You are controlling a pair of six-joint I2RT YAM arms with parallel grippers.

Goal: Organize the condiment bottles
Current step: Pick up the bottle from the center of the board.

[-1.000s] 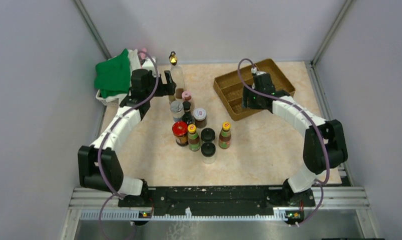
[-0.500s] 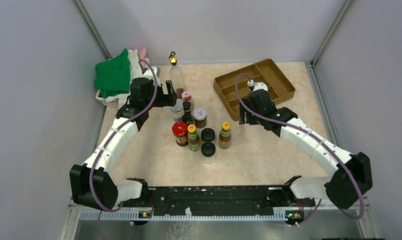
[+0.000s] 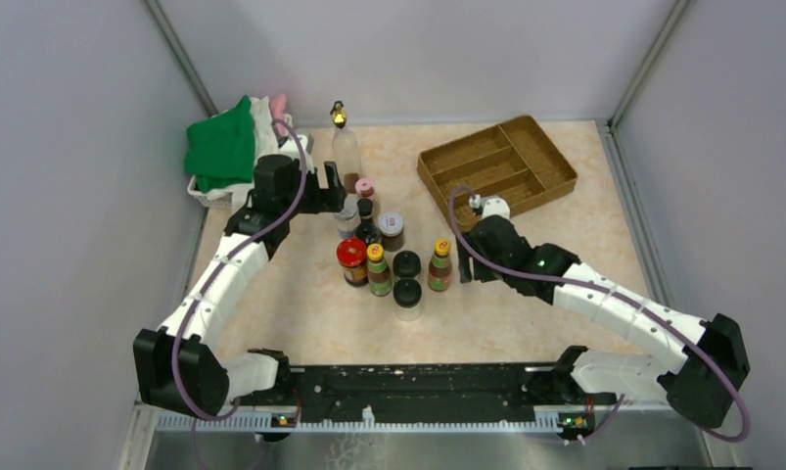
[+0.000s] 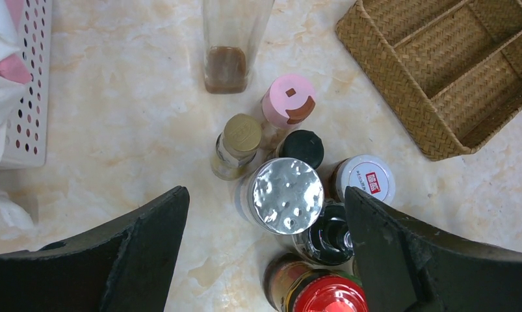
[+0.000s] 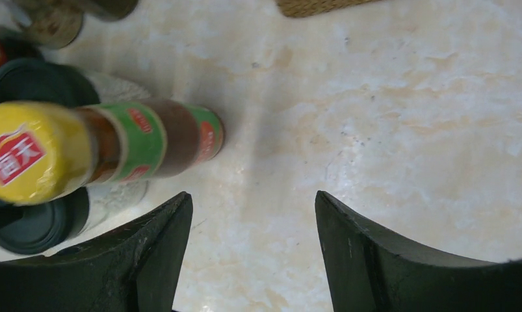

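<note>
The condiment bottles stand clustered mid-table. The group holds a tall clear gold-topped bottle (image 3: 346, 147), a pink-capped bottle (image 3: 365, 186), a silver-capped jar (image 3: 346, 209), a white-capped jar (image 3: 391, 222), a red-capped jar (image 3: 351, 252), two yellow-capped bottles (image 3: 377, 266) (image 3: 440, 262) and two black-capped jars (image 3: 406, 262). My left gripper (image 3: 332, 186) is open above the cluster. In the left wrist view it (image 4: 264, 195) straddles the silver cap (image 4: 288, 195). My right gripper (image 3: 464, 257) is open and empty, just right of the yellow-capped bottle (image 5: 30, 153), over bare table (image 5: 253, 195).
A brown woven compartmented tray (image 3: 496, 171) lies at the back right, also in the left wrist view (image 4: 401, 97). A white perforated basket (image 3: 208, 191) with a green cloth (image 3: 220, 147) sits at the back left. Grey walls close in three sides.
My right arm has swung from over the tray down and left to beside the right yellow-capped bottle. My left arm shifted slightly toward the cluster, then held still.
</note>
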